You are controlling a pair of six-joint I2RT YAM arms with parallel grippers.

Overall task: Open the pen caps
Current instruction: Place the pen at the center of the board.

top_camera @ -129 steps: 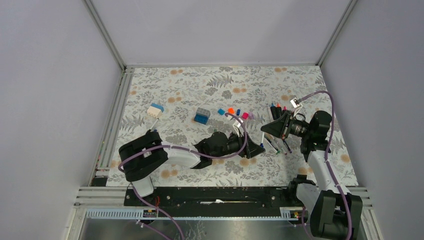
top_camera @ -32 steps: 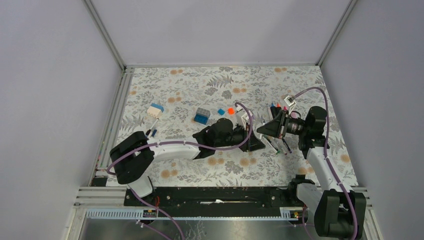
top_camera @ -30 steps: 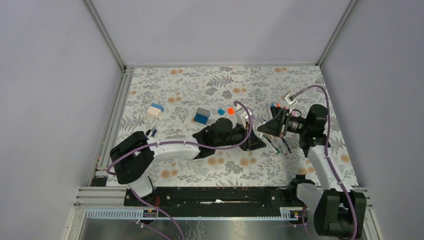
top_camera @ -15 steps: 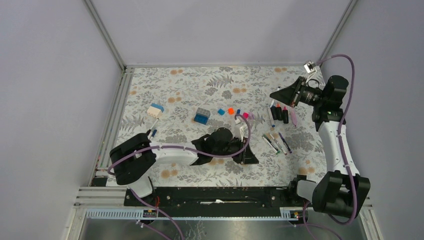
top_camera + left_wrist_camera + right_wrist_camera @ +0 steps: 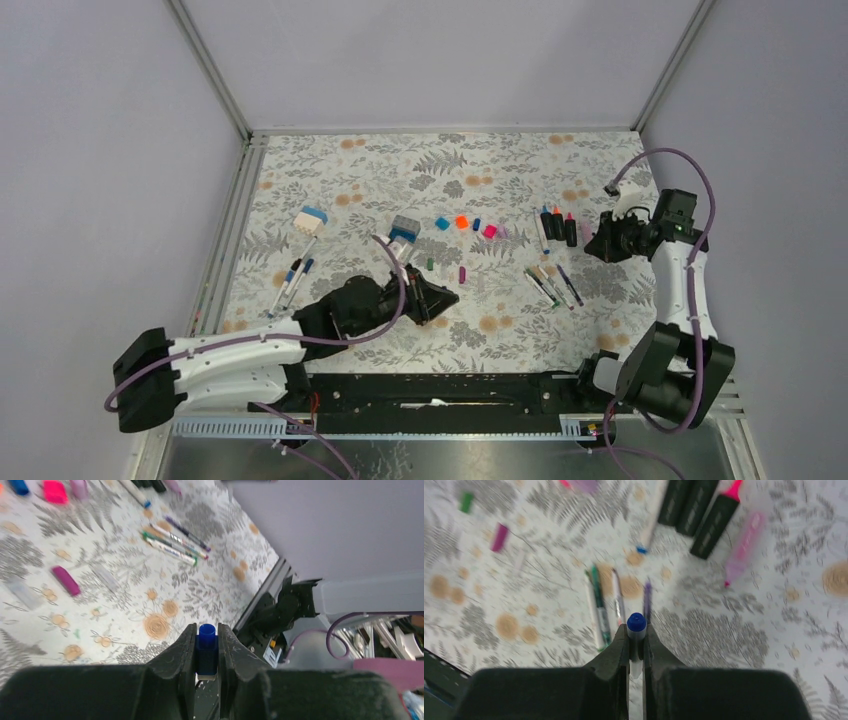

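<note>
**Holdings and tabletop stock, both arms**

1. My left end effector (image 5: 206,634): closed on a blue cap (image 5: 206,652). The cap sits pinched between the two fingers, with its round end poking just past the fingertips. This arm is held well above the tabletop (image 5: 400,170), toward the near edge and about midway along it.

2. My right end effector (image 5: 636,636): closed on a white pen with a blue end (image 5: 636,622), the blue end showing past the fingertips. It hangs by the right edge, roughly halfway between the near and far edges.

3. Loose caps around the middle of the tabletop:
   - A short row, running toward the right edge: loose blue cap (image 5: 441,223), orange cap (image 5: 461,221), slim blue cap (image 5: 477,224), pink cap (image 5: 489,231).
   - Closer to the near edge and apart from the row: green cap (image 5: 430,264) and magenta cap (image 5: 462,273).

4. Pens:
   - Three dark highlighters (image 5: 557,226) lie side by side toward the right edge, with a pink highlighter (image 5: 744,542) just beside them.
   - A cluster of thin pens (image 5: 553,285) lies nearer than the highlighters.
   - Two more pens (image 5: 290,281) lie toward the left edge.

5. Blocks: a blue-and-grey block (image 5: 404,232) left of the cap row, and a white-and-blue block (image 5: 311,220) further toward the left edge.
</note>
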